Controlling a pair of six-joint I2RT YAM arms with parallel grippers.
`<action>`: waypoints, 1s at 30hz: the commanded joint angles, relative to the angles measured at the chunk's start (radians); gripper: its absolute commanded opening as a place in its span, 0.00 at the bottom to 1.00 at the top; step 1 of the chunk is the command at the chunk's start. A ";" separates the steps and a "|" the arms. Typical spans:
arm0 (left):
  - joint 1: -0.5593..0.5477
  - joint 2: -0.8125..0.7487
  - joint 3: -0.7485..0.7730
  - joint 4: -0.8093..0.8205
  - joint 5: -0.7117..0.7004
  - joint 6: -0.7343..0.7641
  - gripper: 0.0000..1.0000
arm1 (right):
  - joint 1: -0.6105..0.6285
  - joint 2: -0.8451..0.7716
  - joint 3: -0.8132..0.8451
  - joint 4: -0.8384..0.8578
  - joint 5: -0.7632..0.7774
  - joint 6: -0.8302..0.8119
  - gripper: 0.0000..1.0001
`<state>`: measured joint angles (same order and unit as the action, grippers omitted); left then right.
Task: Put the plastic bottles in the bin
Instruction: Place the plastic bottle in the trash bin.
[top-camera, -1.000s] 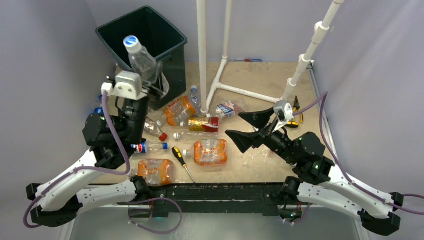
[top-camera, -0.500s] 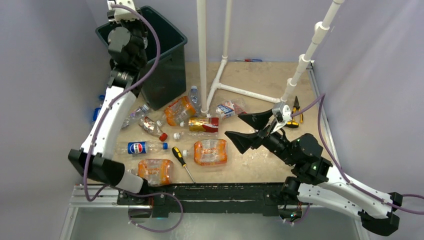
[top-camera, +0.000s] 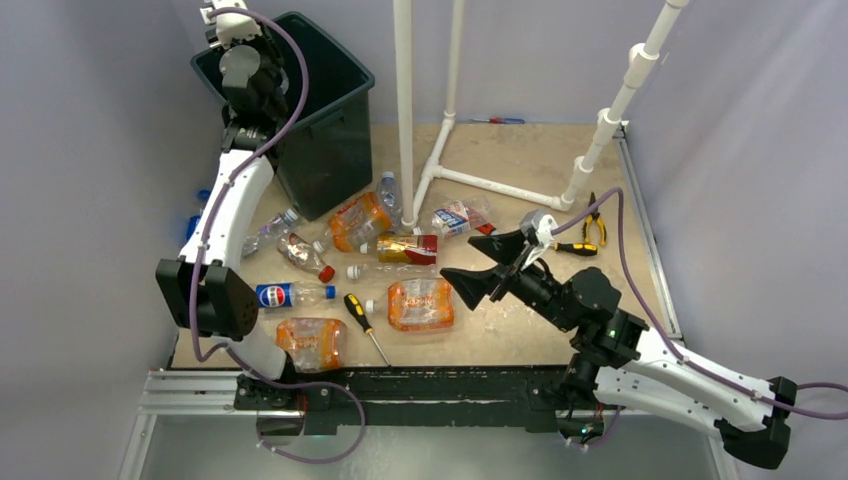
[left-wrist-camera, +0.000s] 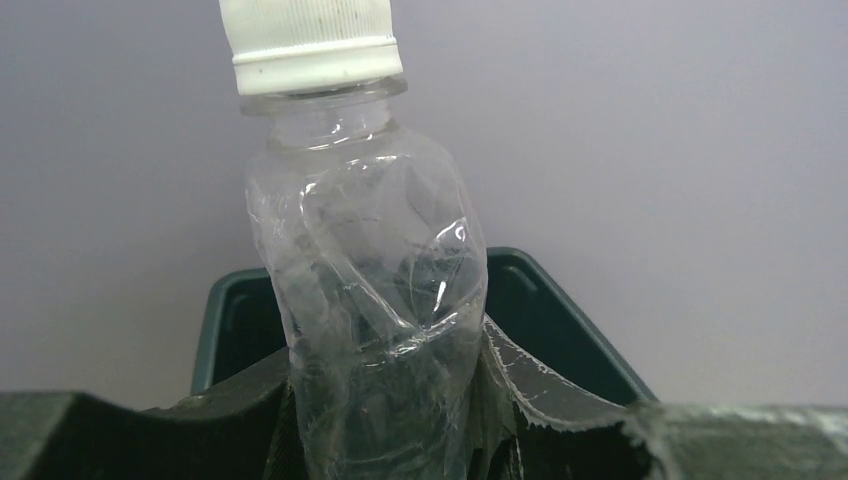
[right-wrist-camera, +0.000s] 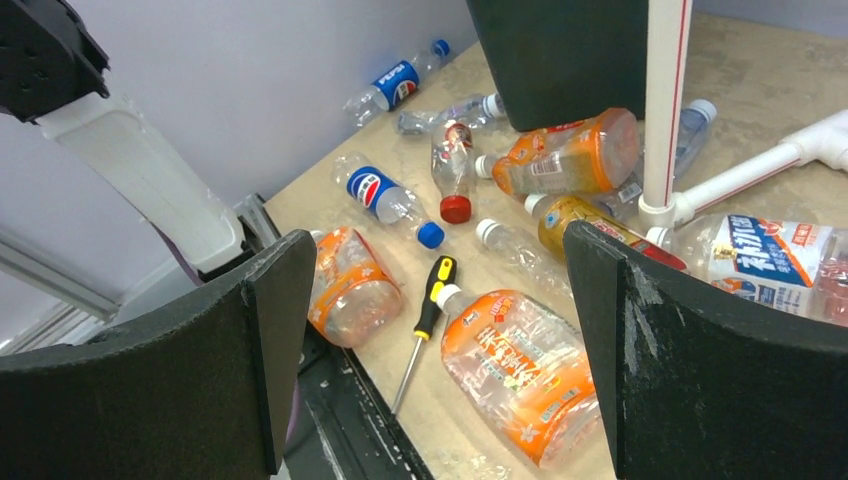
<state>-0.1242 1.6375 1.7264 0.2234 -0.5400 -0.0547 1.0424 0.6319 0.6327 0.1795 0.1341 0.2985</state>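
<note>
A clear crushed plastic bottle (left-wrist-camera: 370, 290) with a white cap stands upright between my left gripper's (left-wrist-camera: 385, 405) fingers, which are shut on its lower body. Behind it is the dark green bin's (left-wrist-camera: 560, 300) open mouth. From above, the left wrist (top-camera: 243, 72) hangs over the far left rim of the bin (top-camera: 320, 130). My right gripper (top-camera: 483, 262) hovers open and empty above the table, right of an orange-labelled bottle (top-camera: 420, 303). Several more bottles lie on the table, among them a Pepsi one (top-camera: 290, 295) and another orange one (top-camera: 312, 342).
A black-and-yellow screwdriver (top-camera: 362, 322) lies between the orange bottles. Pliers (top-camera: 590, 225) lie at the right by a white pipe frame (top-camera: 404, 100) with a slanted post (top-camera: 605, 125). Grey walls close in left and right.
My left arm has swung across to the bin's rim, carrying the clear bottle. The right gripper has sunk slightly, still open.
</note>
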 joint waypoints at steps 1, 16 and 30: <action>0.020 0.068 0.022 0.046 -0.017 -0.040 0.22 | 0.002 -0.038 0.000 0.020 0.062 -0.001 0.94; 0.038 0.150 0.014 -0.058 0.043 -0.130 0.59 | 0.002 -0.075 -0.011 -0.009 0.132 -0.027 0.95; 0.034 0.029 0.028 -0.115 0.071 -0.207 0.92 | 0.002 -0.108 0.045 -0.076 0.182 -0.052 0.97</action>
<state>-0.0921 1.7863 1.7241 0.1169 -0.4755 -0.1894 1.0424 0.5331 0.6262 0.1177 0.2806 0.2604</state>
